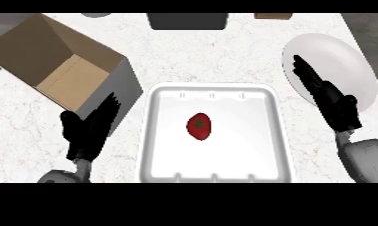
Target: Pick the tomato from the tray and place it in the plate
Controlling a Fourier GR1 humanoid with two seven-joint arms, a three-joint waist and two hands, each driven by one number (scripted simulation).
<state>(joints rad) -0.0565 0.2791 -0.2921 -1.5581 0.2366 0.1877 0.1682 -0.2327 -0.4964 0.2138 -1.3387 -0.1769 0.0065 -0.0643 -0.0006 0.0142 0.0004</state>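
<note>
Head view: we see the small red tomato (199,126) lying mid-tray in the white rectangular foam tray (159,140), untouched. Right hand (332,101), fingers straight, overlaps the white round plate (336,60) at the counter's right edge. Left hand (87,130), fingers relaxed, beside the open cardboard box (70,65).

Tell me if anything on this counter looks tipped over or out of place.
The cardboard box at the left stands upright, its opening facing up. The tomato sits in the tray; nothing looks spilled or damaged.
</note>
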